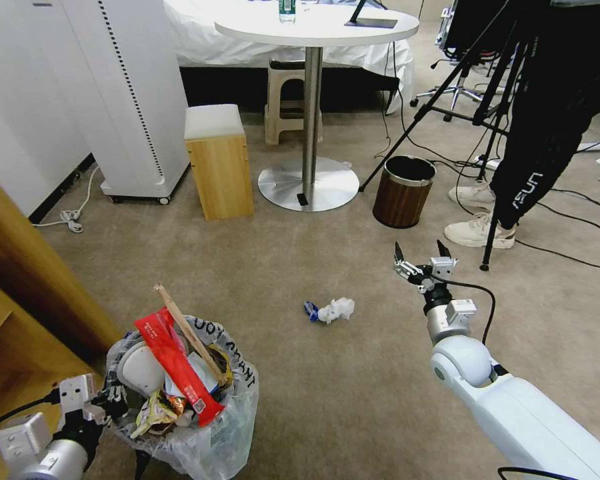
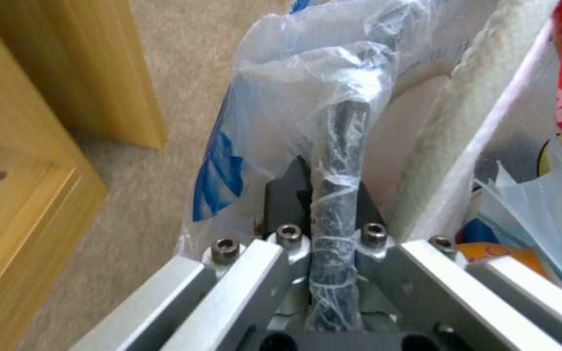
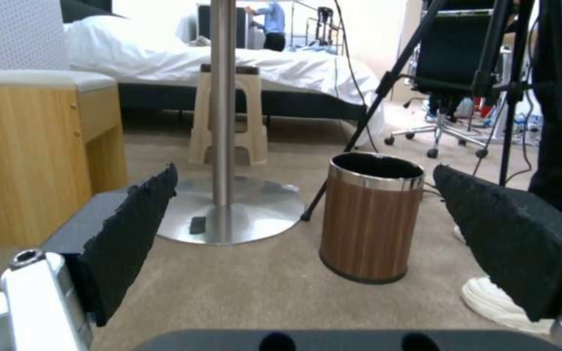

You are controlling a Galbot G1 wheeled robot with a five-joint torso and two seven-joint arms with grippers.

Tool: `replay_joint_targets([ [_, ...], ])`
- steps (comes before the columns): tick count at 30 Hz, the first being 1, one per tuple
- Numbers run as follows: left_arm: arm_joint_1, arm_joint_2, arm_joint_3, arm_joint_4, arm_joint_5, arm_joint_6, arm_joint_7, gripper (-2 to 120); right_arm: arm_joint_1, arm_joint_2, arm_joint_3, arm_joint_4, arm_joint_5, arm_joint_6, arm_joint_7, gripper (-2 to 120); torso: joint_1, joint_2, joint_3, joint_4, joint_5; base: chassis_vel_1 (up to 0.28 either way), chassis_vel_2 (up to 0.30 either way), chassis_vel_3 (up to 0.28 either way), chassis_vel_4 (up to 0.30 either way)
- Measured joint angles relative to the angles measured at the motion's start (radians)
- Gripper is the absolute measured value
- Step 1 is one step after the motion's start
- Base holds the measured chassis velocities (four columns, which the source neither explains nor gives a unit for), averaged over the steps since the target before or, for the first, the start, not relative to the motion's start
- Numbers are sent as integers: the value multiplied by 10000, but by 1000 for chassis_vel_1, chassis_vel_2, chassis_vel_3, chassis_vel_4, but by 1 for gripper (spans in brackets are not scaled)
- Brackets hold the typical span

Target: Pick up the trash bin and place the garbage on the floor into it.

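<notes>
Nearest the lens, left gripper, jaws pinching the bag-wrapped rim of the trash bin. Bin held low at the robot's left, beside a wooden cabinet, already crammed: red wrapper, wooden stick, white slipper, snack packets, all poking above the rim. Clear liner crinkled over the edge, black lettering on the far right side.

Farther out, right gripper, jaws spread wide and empty, raised above the floor and facing the brown wood-grain bin near the round worktop's steel base. Off to its left and nearer the robot, a crumpled white tissue with a blue scrap, alone on the beige carpet, well apart from both bins.

Judged step: fetching that last piece. Best done by swinging the right gripper back and left until centred over the tissue, jaws kept wide, then straight down so both pads bracket the wad and the blue scrap together. Soft paper likely to squash, so a full close needed. Bin to be kept level meanwhile; heaped contents liable to spill on a tilt.
</notes>
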Motion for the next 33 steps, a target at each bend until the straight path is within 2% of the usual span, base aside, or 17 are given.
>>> replay_joint_targets([
  [20,-32,-74,43,44,73,-63,-1,0,-7,57,-64,-233,-50,299,-217,100,-1,0,-1,1,-1,-108,104,105,-106],
  [27,149,-35,-29,-105,368,-30,8,0,-28,-159,-136,-445,784,765,-1063,100,-1,0,-2,-1,-1,-55,66,47,-56],
  [33,358,-56,5,-362,611,-122,158,0,15,-294,-310,-423,1458,654,-1703,100,-1,0,-3,-1,-1,0,0,0,0],
])
